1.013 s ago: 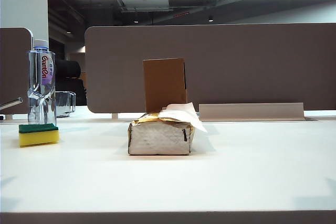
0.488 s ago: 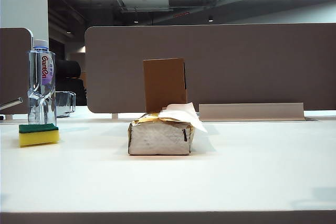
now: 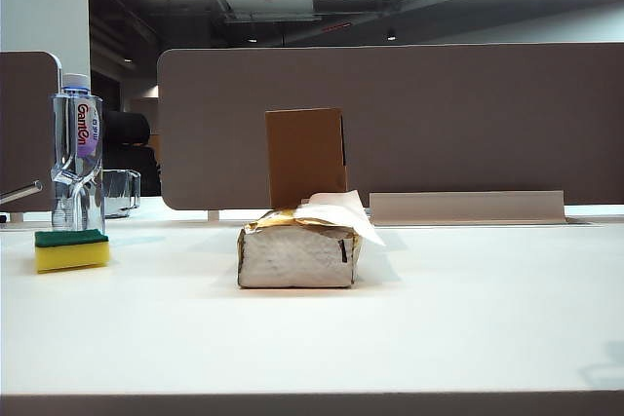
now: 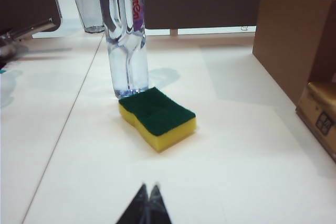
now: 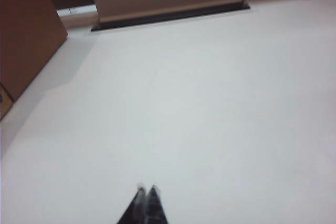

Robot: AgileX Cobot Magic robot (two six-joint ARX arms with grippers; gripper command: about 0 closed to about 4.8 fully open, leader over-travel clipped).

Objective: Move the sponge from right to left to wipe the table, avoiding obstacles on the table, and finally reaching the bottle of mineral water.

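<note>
Sponge (image 4: 157, 118) is sitting against the bottle of mineral water (image 4: 125, 35); left gripper (image 4: 148, 188) and right gripper (image 5: 145, 188) are hovering closed, empty, well clear; best leaving it untouched.

My closed left tool (image 4: 148, 188) and right tool (image 5: 146, 188) hover over a smooth matt white desk (image 3: 468, 319); yellow foam sponge with rough green scouring top (image 4: 157, 117), glossy clear plastic bottle (image 4: 126, 35), matt brown cardboard box (image 3: 305, 155), shiny crinkled foil tissue pack (image 3: 297, 252).

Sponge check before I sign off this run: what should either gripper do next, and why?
Probably nothing further: the sponge already sits against the bottle of mineral water, past the tissue pack. The left gripper and right gripper are shut, empty and clear of it; keep them back.
</note>
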